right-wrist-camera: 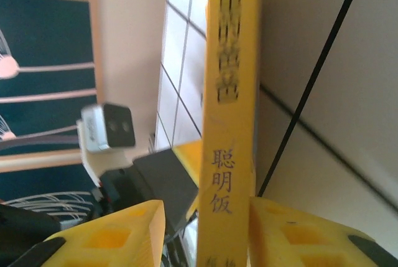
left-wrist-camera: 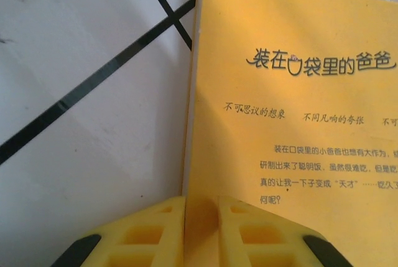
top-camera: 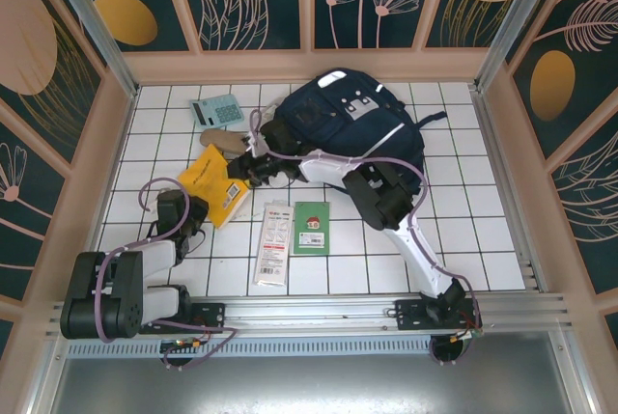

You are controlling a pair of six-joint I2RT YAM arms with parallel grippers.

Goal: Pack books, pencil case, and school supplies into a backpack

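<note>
1. ref. view: top cam. clock directions are read on that view, w/ 12 o'clock = far wall.
2. left claw (left-wrist-camera: pixel 201 210): part open at the edge of the orange-yellow book (top-camera: pixel 210 180). in the left wrist view both yellow fingers (left-wrist-camera: pixel 171 211) stand apart in front of the book's cover, by its side edge.
3. right claw (right-wrist-camera: pixel 205 208): jaws apart, straddling the same book's spine. in the right wrist view the finger (right-wrist-camera: pixel 264 214) on the 3 o'clock side lies against the spine. the other stands off w/ a clear gap, so the claw is not clamped.
4. orange-yellow book: pos. at 9 o'clock on the desk (top-camera: pixel 463 231), btwn the two claws. the left claw is at its 7 o'clock edge, the right claw at its 3 o'clock corner. whether it rests flat or is raised off the tiles: cannot tell.
5. pencil case (top-camera: pixel 220 139): tan, at the book's 12 o'clock edge. contact cannot be confirmed.
6. calculator (top-camera: pixel 214 108): teal, just at 12 o'clock of the pencil case, near the far wall.
7. backpack (top-camera: pixel 319 115): navy, at 12 to 1 o'clock on the desk. the right arm crosses over its 7 o'clock edge.
8. white-and-red pack (top-camera: pixel 273 243) and green book (top-camera: pixel 311 228): side by side at 6 o'clock, flat on the desk, outside the backpack. the pack is at 9 o'clock of the green book.
</note>
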